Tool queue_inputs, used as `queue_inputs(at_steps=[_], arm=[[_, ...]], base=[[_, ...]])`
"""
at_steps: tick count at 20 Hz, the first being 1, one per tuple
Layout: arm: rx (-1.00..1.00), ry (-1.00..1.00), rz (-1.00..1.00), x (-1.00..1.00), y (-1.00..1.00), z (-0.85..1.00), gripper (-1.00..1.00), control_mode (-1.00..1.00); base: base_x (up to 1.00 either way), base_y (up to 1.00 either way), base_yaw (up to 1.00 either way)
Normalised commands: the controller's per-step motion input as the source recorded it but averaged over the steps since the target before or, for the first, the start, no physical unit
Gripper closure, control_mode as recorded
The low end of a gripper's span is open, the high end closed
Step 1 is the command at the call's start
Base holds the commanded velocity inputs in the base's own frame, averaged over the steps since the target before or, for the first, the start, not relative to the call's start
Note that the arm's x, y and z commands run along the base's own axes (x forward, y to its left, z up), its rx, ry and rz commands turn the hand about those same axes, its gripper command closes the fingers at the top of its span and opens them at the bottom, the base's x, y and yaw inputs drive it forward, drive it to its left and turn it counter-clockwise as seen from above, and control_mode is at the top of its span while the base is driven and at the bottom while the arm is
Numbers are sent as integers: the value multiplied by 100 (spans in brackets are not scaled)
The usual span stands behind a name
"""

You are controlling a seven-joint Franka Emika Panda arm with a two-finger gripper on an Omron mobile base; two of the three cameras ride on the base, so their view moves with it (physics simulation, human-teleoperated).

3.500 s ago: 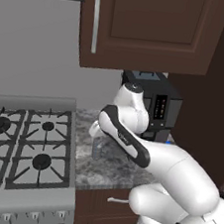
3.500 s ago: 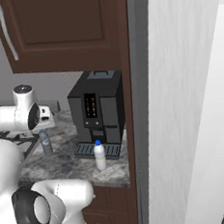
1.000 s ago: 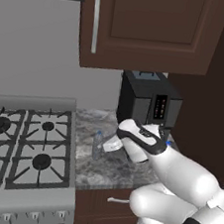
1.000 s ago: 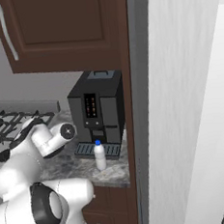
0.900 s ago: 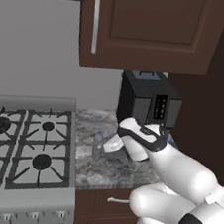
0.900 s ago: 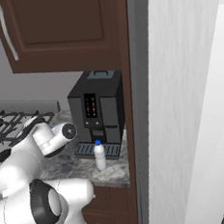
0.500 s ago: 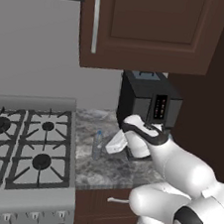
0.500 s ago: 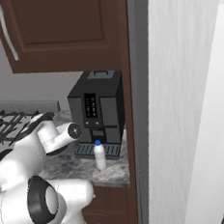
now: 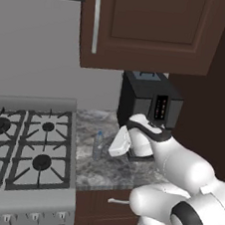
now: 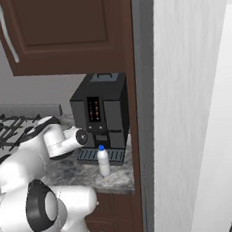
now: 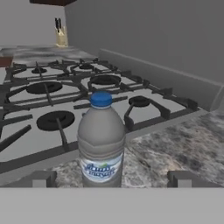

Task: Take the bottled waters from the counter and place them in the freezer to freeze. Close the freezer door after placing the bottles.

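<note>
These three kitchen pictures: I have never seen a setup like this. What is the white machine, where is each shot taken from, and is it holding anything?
All three are computer-rendered. The white machine is a robot arm on a driving base. Two cameras ride on the base, behind the arm to its left and right; a third sits on its hand. On the speckled counter beside the gas stove stand a black coffee machine, a clear greyish bottle and a milky white bottle. The gripper is open and holds nothing; the greyish bottle stands upright ahead of its finger tips.
</note>
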Motion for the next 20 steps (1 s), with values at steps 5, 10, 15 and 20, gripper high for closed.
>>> queue_inputs(at_steps=[5, 10, 15, 20], arm=[[0, -6, 6, 2, 0, -4, -100, -100], [0, -3, 4, 3, 9, -12, -100, -100], [0, 0, 1, 0, 3, -12, -100, -100], [0, 0, 0, 0, 10, -2, -100, -100]], base=[[0, 0, 0], [0, 0, 0], [0, 0, 0], [0, 0, 0]])
